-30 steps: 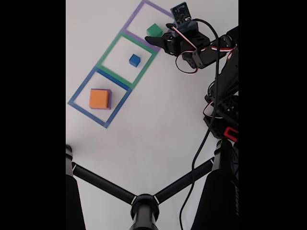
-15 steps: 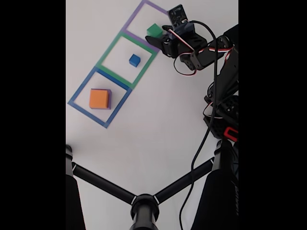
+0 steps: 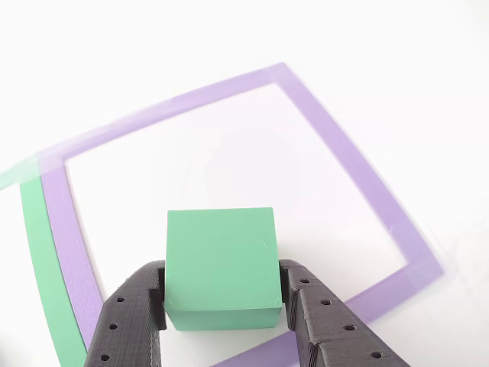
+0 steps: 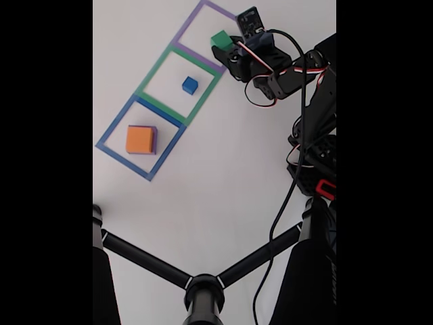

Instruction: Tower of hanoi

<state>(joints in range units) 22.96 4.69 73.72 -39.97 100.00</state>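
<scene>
While no writing is legible, the pincer [image 3: 221, 321] grips the green block [image 3: 220, 267] — above the purple outline [image 3: 344, 160].

The arm reaches in from the right of the fixed view, bent at the elbow, wrist angled toward the far left, red and white wires looping beside it. The black gripper [image 4: 226, 49] is clamped on the green block [image 3: 220, 267] — one finger [image 3: 130, 325] pressed to each side.

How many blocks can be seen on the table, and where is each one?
4: green block in the end effector over the purple outline; blue cube in the green outline; orange block stacked on the purple slab in the blue outline.
</scene>
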